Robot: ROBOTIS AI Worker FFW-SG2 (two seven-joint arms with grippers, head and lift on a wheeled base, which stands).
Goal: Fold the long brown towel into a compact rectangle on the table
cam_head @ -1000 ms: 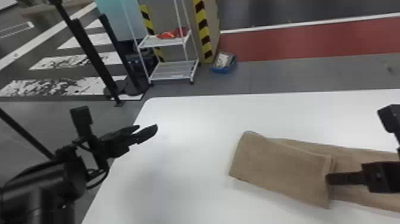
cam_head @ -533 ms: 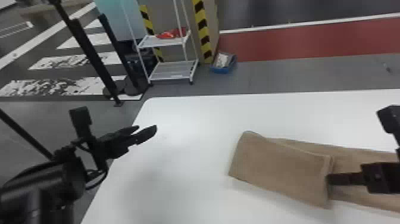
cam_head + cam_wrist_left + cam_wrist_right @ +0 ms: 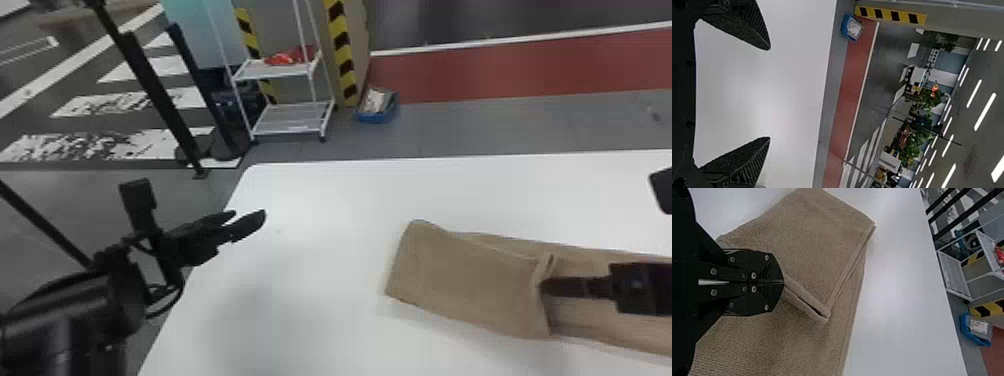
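The brown towel (image 3: pixel 470 285) lies on the white table, its left part folded over onto a longer layer that runs off to the right. At the folded part's right edge is my right gripper (image 3: pixel 546 287). In the right wrist view, my right gripper (image 3: pixel 783 282) is shut on the raised edge of the towel (image 3: pixel 817 246), pinching its layers. My left gripper (image 3: pixel 250 220) is parked over the table's left side, away from the towel; in the left wrist view my left gripper (image 3: pixel 770 94) has its fingers wide apart, with nothing between them.
The white table (image 3: pixel 320 210) extends under both arms, its far edge running across the view. Beyond it on the floor stand a white shelf rack (image 3: pixel 292 117), a blue bin (image 3: pixel 377 116) and black posts (image 3: pixel 155 95).
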